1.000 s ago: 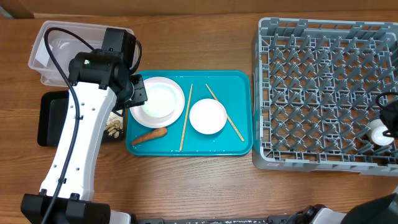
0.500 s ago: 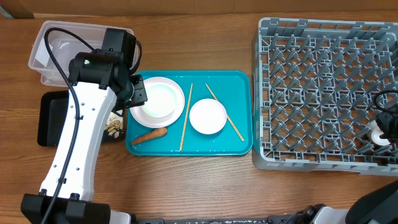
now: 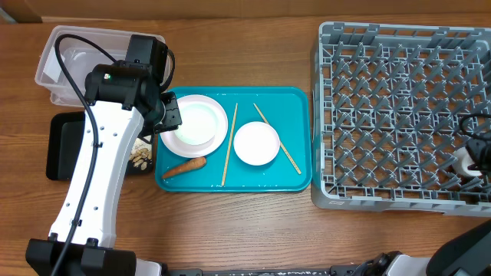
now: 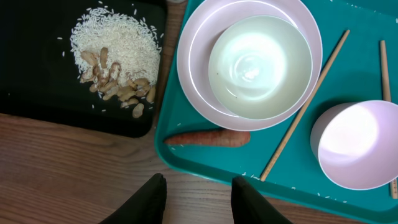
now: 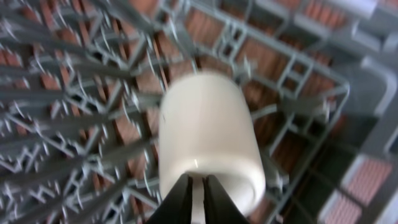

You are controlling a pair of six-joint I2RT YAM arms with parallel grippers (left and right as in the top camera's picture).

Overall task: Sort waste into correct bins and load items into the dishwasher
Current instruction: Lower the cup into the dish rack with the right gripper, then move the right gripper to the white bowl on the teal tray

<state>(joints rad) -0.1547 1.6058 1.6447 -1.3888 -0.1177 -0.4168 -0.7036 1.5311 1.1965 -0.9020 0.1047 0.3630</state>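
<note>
The small white cylindrical cup (image 5: 208,149) sits over the grey plastic pegged dish rack (image 3: 399,115) by the worktop's right edge. Its long axis runs straight out from the right jaws, shut at its open end. Left jaws stand apart above the large white bowl's left rim.

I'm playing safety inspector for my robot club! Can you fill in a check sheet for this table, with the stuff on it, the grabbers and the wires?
Surface: wooden table, no spills seen.
Job's things: large white bowl, smaller white bowl, carrot and chopsticks on the teal tray; rice and scraps in the black tray; clear tub next to it; small white cup in the dish rack.
Clutter: nothing seen.
Grippers: left gripper open and empty; right gripper shut and empty, at the cup.
Cables: black cable along the left arm, looping over the clear tub.
Surroundings: nothing seen.
</note>
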